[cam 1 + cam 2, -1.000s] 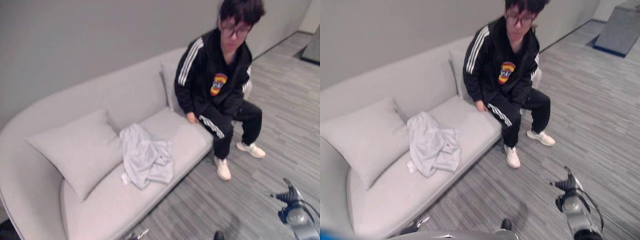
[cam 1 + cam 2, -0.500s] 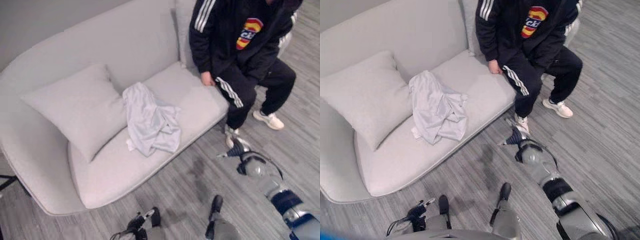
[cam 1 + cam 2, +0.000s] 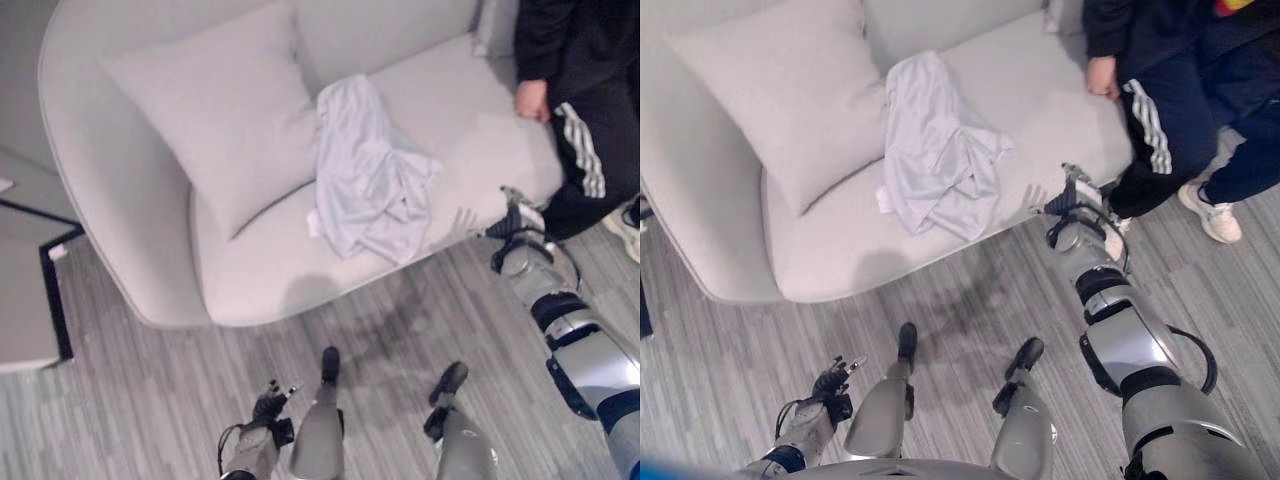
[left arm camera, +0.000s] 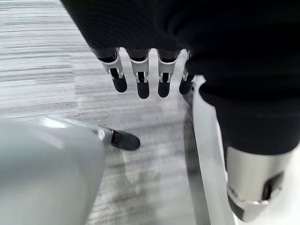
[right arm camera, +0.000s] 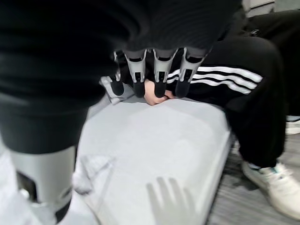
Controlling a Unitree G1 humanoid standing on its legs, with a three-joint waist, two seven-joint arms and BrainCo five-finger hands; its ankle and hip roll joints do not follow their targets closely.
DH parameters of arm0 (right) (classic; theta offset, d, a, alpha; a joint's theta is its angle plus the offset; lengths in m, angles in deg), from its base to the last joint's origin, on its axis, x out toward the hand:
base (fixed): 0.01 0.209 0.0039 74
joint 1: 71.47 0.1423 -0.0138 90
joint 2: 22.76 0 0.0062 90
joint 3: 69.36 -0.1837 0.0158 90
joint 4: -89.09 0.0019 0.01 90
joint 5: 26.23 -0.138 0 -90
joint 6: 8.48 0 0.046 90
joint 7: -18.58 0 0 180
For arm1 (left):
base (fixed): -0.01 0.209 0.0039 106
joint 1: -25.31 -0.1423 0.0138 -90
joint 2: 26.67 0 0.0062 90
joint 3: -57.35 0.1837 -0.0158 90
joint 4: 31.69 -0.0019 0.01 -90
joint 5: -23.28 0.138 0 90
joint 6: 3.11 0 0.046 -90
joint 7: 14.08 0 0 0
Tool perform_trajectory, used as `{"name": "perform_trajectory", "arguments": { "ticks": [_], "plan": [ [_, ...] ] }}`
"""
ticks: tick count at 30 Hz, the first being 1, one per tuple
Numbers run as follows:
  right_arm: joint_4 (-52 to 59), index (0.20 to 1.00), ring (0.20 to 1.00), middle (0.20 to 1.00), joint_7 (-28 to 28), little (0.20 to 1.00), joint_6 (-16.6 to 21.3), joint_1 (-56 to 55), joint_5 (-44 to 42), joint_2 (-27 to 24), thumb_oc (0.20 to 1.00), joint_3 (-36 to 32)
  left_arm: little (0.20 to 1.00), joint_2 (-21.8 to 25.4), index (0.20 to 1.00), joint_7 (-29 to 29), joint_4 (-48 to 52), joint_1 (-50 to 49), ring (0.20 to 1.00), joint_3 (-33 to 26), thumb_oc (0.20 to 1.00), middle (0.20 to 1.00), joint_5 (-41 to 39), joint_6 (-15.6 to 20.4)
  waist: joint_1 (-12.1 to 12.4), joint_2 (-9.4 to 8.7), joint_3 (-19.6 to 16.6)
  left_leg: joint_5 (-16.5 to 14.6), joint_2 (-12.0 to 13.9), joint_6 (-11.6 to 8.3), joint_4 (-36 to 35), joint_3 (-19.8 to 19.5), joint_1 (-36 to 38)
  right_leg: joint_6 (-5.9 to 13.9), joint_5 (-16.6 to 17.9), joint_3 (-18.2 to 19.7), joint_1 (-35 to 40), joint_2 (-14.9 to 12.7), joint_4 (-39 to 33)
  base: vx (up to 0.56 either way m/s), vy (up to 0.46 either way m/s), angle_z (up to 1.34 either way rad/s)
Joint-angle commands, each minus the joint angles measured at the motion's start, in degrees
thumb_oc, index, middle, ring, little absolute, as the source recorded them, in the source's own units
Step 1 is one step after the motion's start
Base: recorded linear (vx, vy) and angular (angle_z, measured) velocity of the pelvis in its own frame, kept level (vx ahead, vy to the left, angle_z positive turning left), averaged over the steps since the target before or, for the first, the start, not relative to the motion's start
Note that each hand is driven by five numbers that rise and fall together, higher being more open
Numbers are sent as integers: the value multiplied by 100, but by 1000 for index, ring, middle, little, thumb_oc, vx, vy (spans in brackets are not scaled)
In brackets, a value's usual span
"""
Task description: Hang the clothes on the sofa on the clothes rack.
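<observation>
A crumpled white garment lies on the seat of the light grey sofa, just right of the big cushion. My right hand hovers at the sofa's front edge, a little right of the garment and not touching it. In the right wrist view its fingers are straight over the bare seat, with a corner of the garment beside the wrist. My left hand hangs low over the floor, its fingers straight and holding nothing.
A person in a dark tracksuit with white stripes sits at the sofa's right end, one hand resting on the seat close to my right hand. A grey cushion leans at the sofa's left. A dark-framed thing stands on the floor left of the sofa.
The camera has tilted down and nearer the sofa. My right hand has moved down and across to the seat's front edge, closer to the garment.
</observation>
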Motion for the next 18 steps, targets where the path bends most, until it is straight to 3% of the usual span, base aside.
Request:
{"name": "perform_trajectory", "arguments": {
  "ticks": [1, 12, 15, 18],
  "plan": [
    [41, 1000, 1000, 1000, 568, 1000, 363, 417, -390, -357, 1000, 106, 1000, 299, 1000, 120, 218, 59, 1000, 476, 1000, 1000, -346, 233, 254, 151, -196, -29, 441, -50, -304, -94, 5, 281, -1111, 109, -1060, -483, 1841, 15, -92, 57],
    [-106, 1000, 1000, 1000, 798, 1000, 669, 956, -1291, -890, 1000, -176, 1000, 603, 1000, 241, 1057, -133, 1000, 667, 1000, 1000, -433, 410, 791, 435, -209, 301, 464, -196, -304, -718, -1079, 170, -1789, -212, -2316, -876, 3184, -8, -103, 37],
    [-125, 1000, 1000, 1000, 794, 1000, 731, 1016, -1554, -881, 1000, -297, 1000, 622, 1000, 255, 1128, -179, 1000, 668, 1000, 1000, -489, 434, 844, 478, -215, 399, 454, -234, -304, -658, -1320, 183, -1877, -326, -2523, -998, 3382, -21, -105, 30],
    [-204, 1000, 1000, 1000, 670, 1000, 704, 1162, -1826, -809, 1000, -314, 1000, 681, 1000, 319, 1321, -201, 1000, 654, 1000, 1000, -509, 485, 844, 520, -171, 555, 504, -234, -304, -249, -1590, 182, -1850, -430, -2666, -1100, 3439, -38, -48, 26]
  ]
}}
